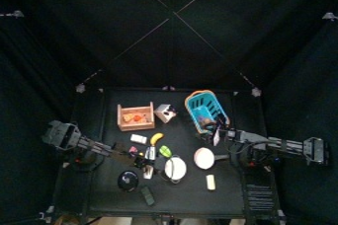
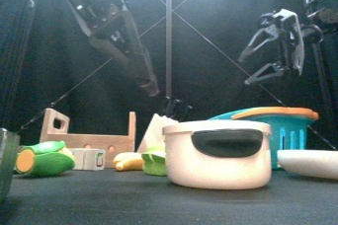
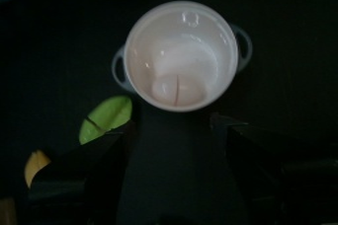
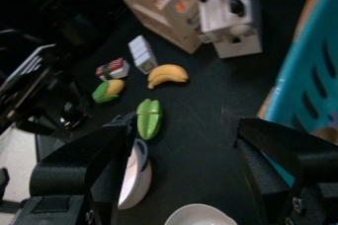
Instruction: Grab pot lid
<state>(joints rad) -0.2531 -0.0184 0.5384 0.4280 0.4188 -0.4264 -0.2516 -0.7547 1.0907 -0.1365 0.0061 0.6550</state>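
While both grippers hang open, empty | left gripper (image 2: 148, 83) above white pot (image 3: 181, 54) | lid unseen; likely light, slippery: pinch its knob | right gripper (image 2: 268, 66) raised.

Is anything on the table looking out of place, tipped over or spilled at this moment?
Nothing looks spilled or damaged. The white pot stands upright with no lid on it, and the left wrist view shows it open with something pale inside. The small food items lie loose near the wooden crate.
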